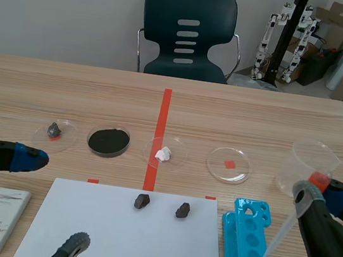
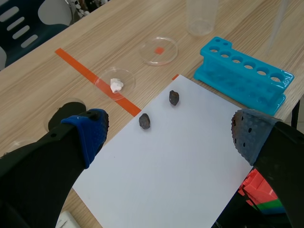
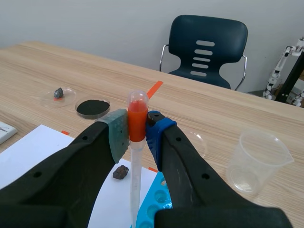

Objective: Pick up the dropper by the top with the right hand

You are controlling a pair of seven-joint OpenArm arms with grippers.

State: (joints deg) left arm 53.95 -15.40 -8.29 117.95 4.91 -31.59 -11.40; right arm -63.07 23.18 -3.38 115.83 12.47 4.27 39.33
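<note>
Two pads of the right gripper (image 3: 137, 132) clamp the orange-red bulb of the clear plastic dropper (image 3: 136, 175), tube hanging tip-down over the blue plastic test-tube rack (image 1: 246, 254). Nearby, a clear plastic beaker (image 1: 307, 163). Over the white paper sheet (image 2: 180, 166), the left gripper (image 2: 168, 134) hovers spread wide, empty.

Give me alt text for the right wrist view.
The right pincer is shut on the orange top of the dropper; its clear tube hangs down toward the blue rack. A clear cup stands beside the pincer, a dark chair farther off.
</note>
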